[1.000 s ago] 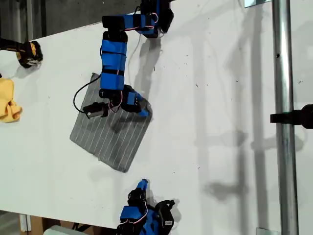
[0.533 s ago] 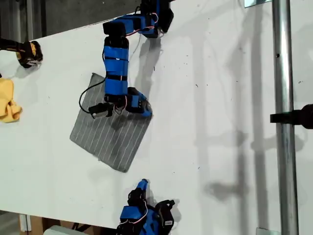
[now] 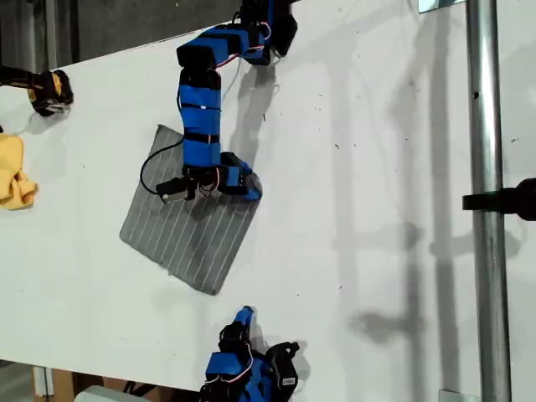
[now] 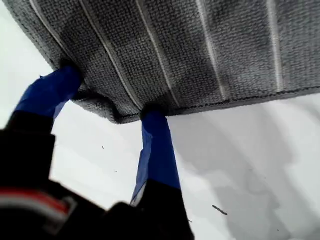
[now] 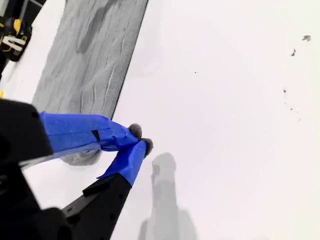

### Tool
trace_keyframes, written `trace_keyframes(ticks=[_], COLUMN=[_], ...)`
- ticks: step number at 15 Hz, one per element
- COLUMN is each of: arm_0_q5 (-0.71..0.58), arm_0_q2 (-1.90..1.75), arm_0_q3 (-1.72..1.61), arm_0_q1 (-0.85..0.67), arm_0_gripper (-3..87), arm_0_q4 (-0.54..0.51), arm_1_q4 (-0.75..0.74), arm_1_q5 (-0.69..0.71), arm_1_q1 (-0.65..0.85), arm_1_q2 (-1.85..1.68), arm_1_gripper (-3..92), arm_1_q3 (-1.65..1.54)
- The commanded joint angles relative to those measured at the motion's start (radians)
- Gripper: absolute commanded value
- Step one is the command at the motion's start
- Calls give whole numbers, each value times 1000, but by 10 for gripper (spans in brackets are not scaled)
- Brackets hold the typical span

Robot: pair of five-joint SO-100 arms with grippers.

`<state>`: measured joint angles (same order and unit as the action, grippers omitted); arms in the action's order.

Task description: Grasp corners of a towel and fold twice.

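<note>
Grey towel point(image 3: 188, 239) lies flat mid-table, the first gripper point(image 4: 107, 97) — having slid along its far edge to the corner point(image 3: 251, 191) over the last second — straddling it with jaws spread, unclamped, while the second gripper point(image 5: 140, 140) waits clenched, empty.

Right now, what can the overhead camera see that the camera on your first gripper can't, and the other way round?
Only the exterior view shows the whole towel lying flat, a yellow cloth at that view's left edge, a metal pole at its right, and my second gripper parked off the towel near the bottom edge. Only the first wrist view shows my first gripper up close, its open jaws straddling one towel corner, and the woven texture. Both share the grey striped towel, the white table and my first gripper at that corner.
</note>
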<state>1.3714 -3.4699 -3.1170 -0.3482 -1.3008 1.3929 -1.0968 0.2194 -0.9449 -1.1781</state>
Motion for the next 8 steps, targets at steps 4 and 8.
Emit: trace_keyframes(ticks=[4,8], arm_0_q5=[-3,0], arm_0_q2=[-2,-2], arm_0_q3=[5,5], arm_0_q1=[-12,-15], arm_0_gripper=[-20,-20], arm_0_q4=[-3,-3], arm_1_q4=[-12,-15], arm_1_q5=[-9,-3], arm_1_q1=[17,8], arm_1_q2=[-9,-8], arm_1_gripper=[-1,-1], arm_1_q3=[26,28])
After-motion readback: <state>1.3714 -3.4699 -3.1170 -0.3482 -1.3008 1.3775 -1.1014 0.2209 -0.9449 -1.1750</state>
